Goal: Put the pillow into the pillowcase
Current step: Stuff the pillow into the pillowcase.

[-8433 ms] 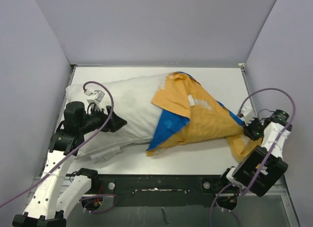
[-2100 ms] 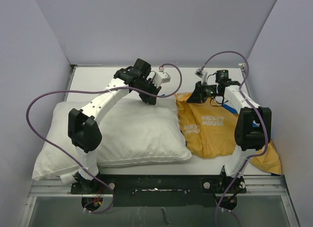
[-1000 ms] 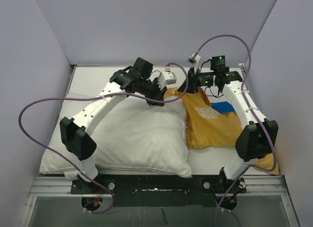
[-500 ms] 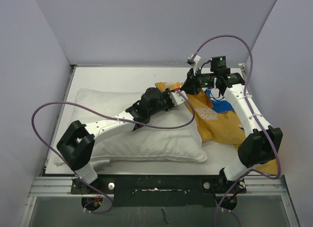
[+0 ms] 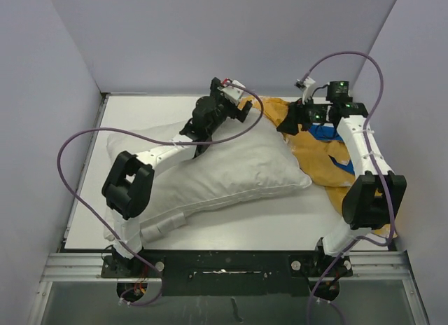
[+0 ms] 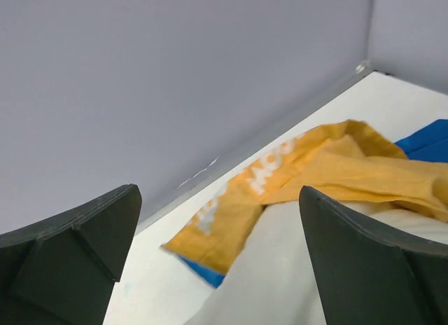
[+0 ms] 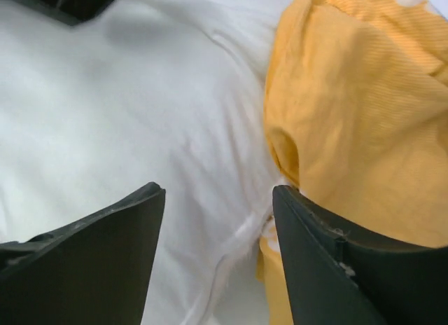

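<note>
Near left: one corner of the pillow (image 5: 210, 171) lies right at the near edge of the surface (image 5: 280, 223). Any tug toward you, or a drag by the left arm lying across it, could tip that corner off the edge. The left arm's cable (image 5: 77, 146) loops over the same end and could catch it.

Middle: the pillow runs diagonally from that corner toward the far right. Nearly all of it is outside the pillowcase (image 5: 329, 164), and its right corner rests on top of the yellow fabric. You risk pushing the case along the surface rather than filling it, since the pillow's own weight pins the lower layer.

Right: the pillowcase is crumpled, yellow side up with blue showing. Whether its mouth is open cannot be told, and a collapsed mouth would block entry.

Far: the left gripper (image 6: 218, 195) hovers above the pillow's far edge, fingers wide apart, holding nothing. The right gripper (image 7: 218, 192) sits over the line where pillow and yellow fabric meet, fingers apart, with nothing visibly between them. With nothing held, the fabric may slump. If you close there, you could pinch pillow and case together.
</note>
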`<state>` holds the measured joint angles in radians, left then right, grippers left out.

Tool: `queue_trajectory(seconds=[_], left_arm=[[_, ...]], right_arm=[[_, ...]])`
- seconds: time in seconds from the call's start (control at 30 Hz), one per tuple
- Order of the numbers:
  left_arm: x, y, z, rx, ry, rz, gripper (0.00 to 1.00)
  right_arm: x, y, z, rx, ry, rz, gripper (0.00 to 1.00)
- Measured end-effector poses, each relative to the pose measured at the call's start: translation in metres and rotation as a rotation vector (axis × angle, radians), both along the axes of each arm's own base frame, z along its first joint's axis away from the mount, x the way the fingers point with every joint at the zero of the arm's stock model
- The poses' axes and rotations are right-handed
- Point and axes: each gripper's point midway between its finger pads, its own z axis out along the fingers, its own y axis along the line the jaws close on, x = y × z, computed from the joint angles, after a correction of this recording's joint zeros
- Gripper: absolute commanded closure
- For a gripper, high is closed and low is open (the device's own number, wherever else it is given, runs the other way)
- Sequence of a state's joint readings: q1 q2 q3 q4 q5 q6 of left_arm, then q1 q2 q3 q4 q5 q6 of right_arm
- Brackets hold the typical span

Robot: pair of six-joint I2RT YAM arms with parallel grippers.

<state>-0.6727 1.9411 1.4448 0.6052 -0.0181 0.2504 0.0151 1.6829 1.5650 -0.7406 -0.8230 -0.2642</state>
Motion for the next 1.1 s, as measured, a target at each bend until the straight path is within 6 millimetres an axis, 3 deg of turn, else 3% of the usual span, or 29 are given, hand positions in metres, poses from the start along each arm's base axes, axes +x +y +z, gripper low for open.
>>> queue_trajectory(seconds=[0.07,0.13,0.2,0.27,0.37,0.47,0.53,0.6,0.67,0.77,0.83,0.9,0.97,1.03,1.1], left_arm=[[0.009,0.023,0.003,-0.042,0.059,0.036,0.02],[0.005,0.043,0.0,-0.059,0.143,0.052,0.03],[-0.013,0.057,0.0,-0.066,0.24,0.034,0.07],[-0.045,0.066,0.013,-0.084,0.313,-0.017,0.08],[-0.116,0.065,0.05,-0.095,0.334,-0.132,0.05],[-0.218,0.033,0.083,-0.019,0.236,-0.334,0.02],[-0.289,0.007,0.084,0.082,0.145,-0.513,0.02],[-0.33,-0.009,0.06,0.221,0.055,-0.631,0.02],[-0.335,-0.017,0.017,0.404,0.002,-0.665,0.02],[-0.314,-0.034,-0.041,0.642,-0.031,-0.655,0.02],[-0.299,-0.043,-0.082,0.791,-0.038,-0.656,0.02],[-0.289,-0.051,-0.111,0.897,-0.054,-0.667,0.02],[-0.282,-0.061,-0.124,0.959,-0.085,-0.683,0.02],[-0.277,-0.071,-0.126,0.978,-0.123,-0.69,0.05],[-0.27,-0.08,-0.122,0.984,-0.173,-0.674,0.17]], right_arm=[[-0.005,-0.014,0.014,0.012,-0.045,-0.014,0.24],[-0.018,-0.032,0.027,0.019,-0.103,-0.045,0.21],[-0.039,-0.051,0.037,0.019,-0.158,-0.088,0.21],[-0.056,-0.067,0.037,0.01,-0.204,-0.133,0.21],[-0.079,-0.075,0.009,-0.002,-0.183,-0.166,0.23],[-0.086,-0.081,-0.029,-0.006,-0.081,-0.191,0.29],[-0.083,-0.088,-0.051,-0.003,-0.007,-0.213,0.37],[-0.08,-0.091,-0.067,0.004,0.046,-0.222,0.49],[-0.079,-0.092,-0.081,0.018,0.1,-0.224,0.6],[-0.081,-0.085,-0.098,0.053,0.175,-0.197,0.71],[-0.086,-0.072,-0.108,0.087,0.224,-0.142,0.76],[-0.093,-0.053,-0.112,0.119,0.258,-0.068,0.79],[-0.101,-0.03,-0.111,0.157,0.271,0.028,0.8],[-0.106,-0.013,-0.104,0.183,0.249,0.11,0.8],[-0.108,0.0,-0.093,0.202,0.211,0.183,0.8]])
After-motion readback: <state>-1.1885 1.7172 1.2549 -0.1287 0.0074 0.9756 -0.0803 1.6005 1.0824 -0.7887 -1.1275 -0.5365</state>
